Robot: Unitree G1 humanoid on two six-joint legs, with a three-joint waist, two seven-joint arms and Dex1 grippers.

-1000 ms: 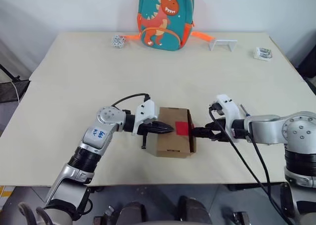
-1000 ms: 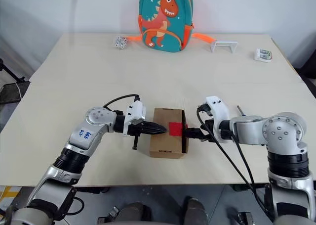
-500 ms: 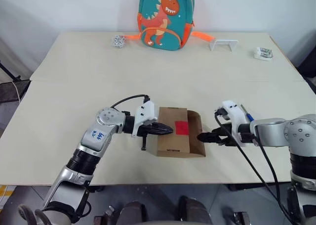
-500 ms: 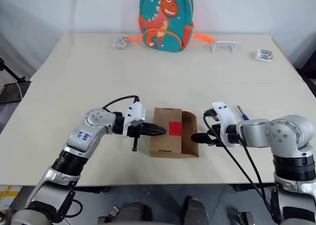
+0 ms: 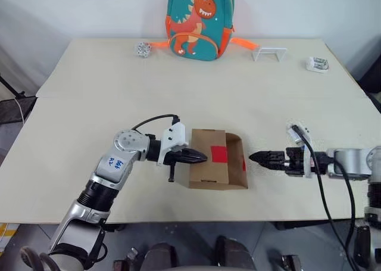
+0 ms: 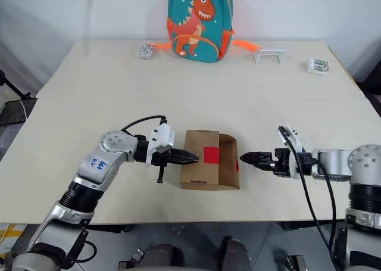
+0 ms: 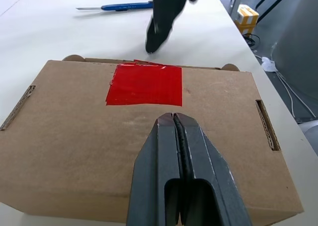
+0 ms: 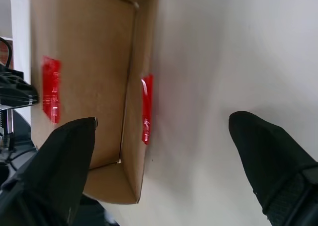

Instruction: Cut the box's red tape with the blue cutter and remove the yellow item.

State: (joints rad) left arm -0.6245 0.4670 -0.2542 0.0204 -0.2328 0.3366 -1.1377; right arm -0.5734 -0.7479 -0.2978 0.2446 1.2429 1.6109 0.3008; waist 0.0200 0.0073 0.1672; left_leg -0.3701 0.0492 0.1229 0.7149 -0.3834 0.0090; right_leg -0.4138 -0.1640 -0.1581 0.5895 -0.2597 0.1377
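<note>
Box between two hands on the tabletop [image 5: 83,104]
The box [image 5: 209,173], its flap swung out, lies under the pressed-together left hand [image 5: 202,158]; the spread right hand [image 5: 255,158] is just beside the flap.

Test bench in a lab-like room: my arms work over a bare pale table [image 5: 89,110] against a plain white wall [image 5: 89,9], with cabling beside it.

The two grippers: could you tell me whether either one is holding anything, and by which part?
Nothing is held. The left gripper is shut empty, its tips pressing on the box top; the right gripper is open, clear of the flap.
</note>
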